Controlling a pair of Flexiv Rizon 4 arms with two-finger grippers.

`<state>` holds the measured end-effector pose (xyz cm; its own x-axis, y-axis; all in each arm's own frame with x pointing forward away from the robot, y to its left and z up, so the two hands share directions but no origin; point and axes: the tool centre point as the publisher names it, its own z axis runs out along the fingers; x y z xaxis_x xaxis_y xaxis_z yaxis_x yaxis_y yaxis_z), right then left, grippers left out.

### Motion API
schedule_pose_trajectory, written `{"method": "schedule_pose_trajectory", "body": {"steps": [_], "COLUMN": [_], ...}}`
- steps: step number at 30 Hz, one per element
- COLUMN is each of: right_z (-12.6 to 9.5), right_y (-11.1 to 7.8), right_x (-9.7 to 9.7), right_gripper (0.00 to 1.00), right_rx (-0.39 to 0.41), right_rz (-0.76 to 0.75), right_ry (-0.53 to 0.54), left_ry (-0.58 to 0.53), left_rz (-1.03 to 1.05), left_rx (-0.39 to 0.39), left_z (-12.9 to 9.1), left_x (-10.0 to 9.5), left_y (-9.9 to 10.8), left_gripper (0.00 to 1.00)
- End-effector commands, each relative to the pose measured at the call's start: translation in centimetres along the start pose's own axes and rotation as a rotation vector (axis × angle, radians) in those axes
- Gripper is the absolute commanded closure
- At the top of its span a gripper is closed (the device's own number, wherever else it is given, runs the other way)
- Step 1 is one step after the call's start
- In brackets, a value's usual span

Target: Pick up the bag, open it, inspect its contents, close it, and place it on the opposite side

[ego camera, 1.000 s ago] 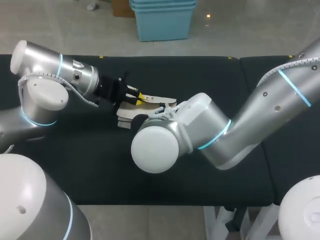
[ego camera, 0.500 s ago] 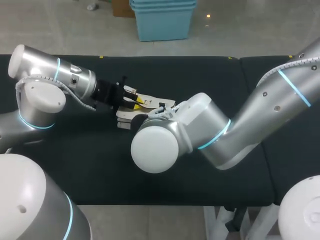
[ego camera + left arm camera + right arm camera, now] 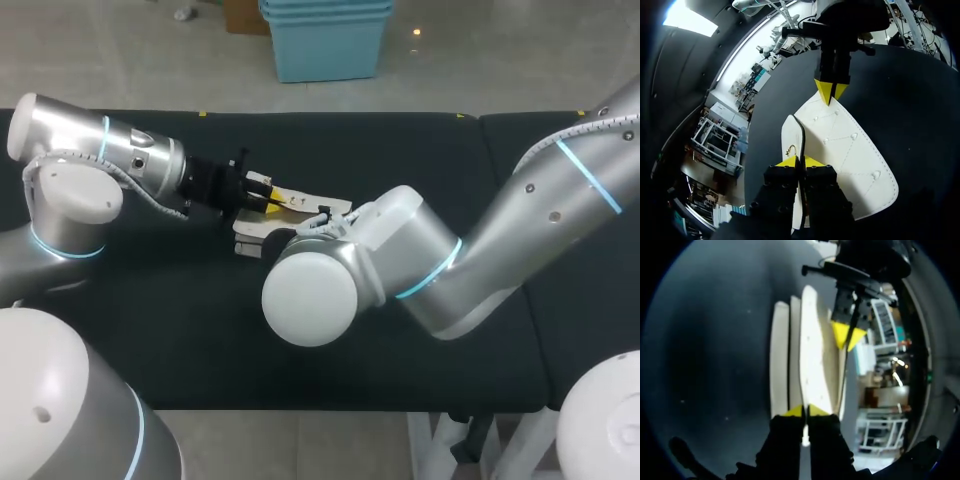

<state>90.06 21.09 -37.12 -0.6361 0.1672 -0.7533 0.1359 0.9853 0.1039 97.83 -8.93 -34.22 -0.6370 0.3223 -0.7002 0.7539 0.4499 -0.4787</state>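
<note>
A cream quilted bag (image 3: 312, 204) lies flat on the black table between my two arms. In the left wrist view the bag (image 3: 847, 150) spreads ahead of my left gripper (image 3: 800, 161), which is shut on the edge of the cream flap at the bag's near end. My right gripper (image 3: 829, 93) pinches the bag's far tip. In the right wrist view my right gripper (image 3: 805, 411) is shut on the edge of the bag (image 3: 812, 352), facing the left gripper (image 3: 849, 339). From the head view my left gripper (image 3: 264, 194) shows, while the right arm's wrist (image 3: 385, 235) hides the right gripper.
The black table (image 3: 400, 150) stretches wide behind and to the right of the bag, with a seam (image 3: 481, 135) toward its right end. My right arm's large elbow (image 3: 310, 290) hangs over the table's front middle.
My left arm has drawn back slightly to the left, its gripper staying on the flap's edge at the bag's left end. The right arm and the bag have barely moved.
</note>
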Motion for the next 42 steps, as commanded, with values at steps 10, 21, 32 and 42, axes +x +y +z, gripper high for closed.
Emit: {"method": "schedule_pose_trajectory", "body": {"steps": [10, 21, 32, 42], "right_z": [0.2, 0.2, 0.2, 0.2], "right_y": [0.1, 0.1, 0.1, 0.1], "right_x": [0.2, 0.2, 0.2, 0.2], "right_gripper": [1.0, 1.0, 1.0, 1.0], "right_rx": [0.0, 0.0, 0.0, 0.0], "right_rz": [0.001, 0.001, 0.001, 0.001], "right_ry": [-0.003, -0.003, -0.003, -0.003], "left_ry": [0.038, 0.026, -0.014, 0.022], "left_rz": [-0.049, -0.093, -0.046, -0.027], "left_rx": [0.021, -0.038, -0.021, 0.02], "left_z": [1.4, 1.2, -0.7, 0.6], "left_x": [1.8, 1.9, 2.0, 2.2], "left_y": [-0.3, 1.5, -0.2, -1.0], "left_gripper": [1.0, 1.0, 0.84, 1.0]}}
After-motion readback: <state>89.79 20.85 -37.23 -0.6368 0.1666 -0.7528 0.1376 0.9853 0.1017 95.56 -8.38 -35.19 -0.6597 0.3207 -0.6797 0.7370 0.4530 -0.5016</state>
